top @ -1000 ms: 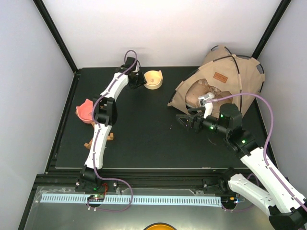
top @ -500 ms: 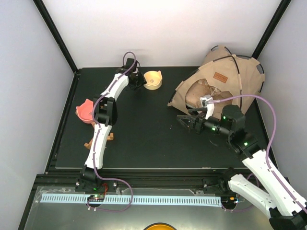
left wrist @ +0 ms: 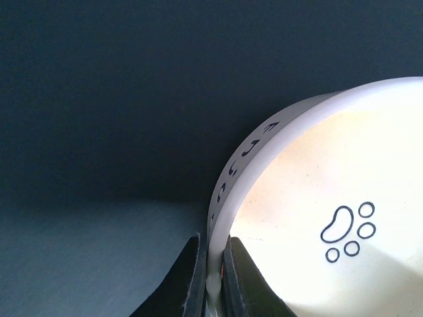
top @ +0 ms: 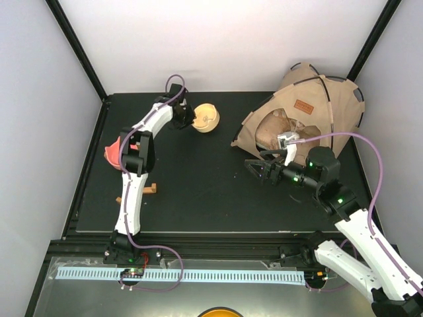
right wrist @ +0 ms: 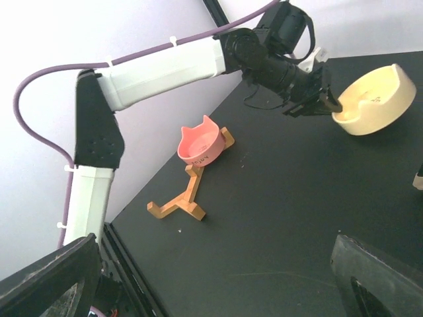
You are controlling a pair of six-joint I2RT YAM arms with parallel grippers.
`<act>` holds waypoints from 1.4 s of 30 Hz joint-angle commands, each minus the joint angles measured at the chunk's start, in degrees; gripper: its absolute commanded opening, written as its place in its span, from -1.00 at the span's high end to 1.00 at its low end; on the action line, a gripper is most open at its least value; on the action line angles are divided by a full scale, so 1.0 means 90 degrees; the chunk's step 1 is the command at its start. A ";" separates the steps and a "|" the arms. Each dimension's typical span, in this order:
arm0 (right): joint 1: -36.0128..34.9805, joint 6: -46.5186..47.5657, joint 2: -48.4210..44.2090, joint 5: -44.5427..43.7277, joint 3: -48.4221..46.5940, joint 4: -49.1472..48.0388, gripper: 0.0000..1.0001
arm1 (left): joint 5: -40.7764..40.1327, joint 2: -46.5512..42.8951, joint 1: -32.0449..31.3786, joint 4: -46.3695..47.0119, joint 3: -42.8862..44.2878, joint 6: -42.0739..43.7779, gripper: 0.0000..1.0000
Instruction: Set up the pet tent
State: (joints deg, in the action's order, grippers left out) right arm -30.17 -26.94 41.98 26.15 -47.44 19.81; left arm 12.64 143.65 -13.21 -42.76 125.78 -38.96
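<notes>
Left arm (top: 135, 178): stretched from its base across the bench (top: 198, 198) to the far side, elbow bent well left of the pet tent (top: 337, 105), forearm angled back right towards it.
Right arm (top: 360, 231): rises from its base near-side of the tent, wrist about level, pointing left.

Pet tent: stands domed at the far right corner of the bench. Black poles arc over the tan canvas. Long axis runs roughly near-left to far-right. Doorway faces near-left, with a beige pillow (top: 276, 129) inside.

Left end effector (left wrist: 211, 264): well left of the tent, fingers pinched tight on the rim of a cream bowl (left wrist: 317, 218) with a paw print. The bowl is tipped, its hollow turned away from the tent.
Right end effector (top: 256, 168): just near-left of the doorway, fingers spread wide, holding and touching nothing.

Pink bowl (right wrist: 198, 144): cat-eared, seated on a wooden stand (right wrist: 185, 198), farthest left of the tent.
</notes>
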 commanded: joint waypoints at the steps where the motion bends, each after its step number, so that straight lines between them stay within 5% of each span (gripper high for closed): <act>1: -0.0036 -0.0015 -0.0113 0.0110 0.0051 -0.0014 -0.95 | -0.1082 -0.1054 0.0199 -0.0477 -0.1291 0.0253 0.97; 9: -0.0036 0.0074 -0.0017 0.0093 0.0153 0.0200 -0.95 | -0.2082 -0.3137 0.0125 -0.0413 -0.3172 0.0431 0.97; 18: -0.0036 0.0118 -0.0014 0.0177 0.0374 0.0183 -0.95 | -0.1587 -0.5685 0.0084 0.0332 -0.5997 0.0478 0.97; 22: -0.0037 0.0105 -0.0032 0.0236 0.0499 0.0099 -0.95 | -0.2172 -0.6894 0.0181 0.0102 -0.7089 0.0144 0.97; 33: -0.0048 0.0129 0.0042 0.0471 0.0610 -0.0186 -0.94 | -0.1845 -0.9555 0.2017 0.0384 -0.9286 -0.0845 0.97; 42: -0.0046 0.0142 -0.0077 0.0441 0.0674 -0.0161 -0.95 | -0.1416 -0.9741 0.2932 0.0581 -0.9957 -0.1159 0.97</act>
State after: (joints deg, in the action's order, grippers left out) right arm -30.20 -25.85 42.22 29.19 -41.47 19.66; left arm -4.19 56.62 11.00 -42.35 35.55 -46.39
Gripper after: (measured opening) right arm 0.973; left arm 0.062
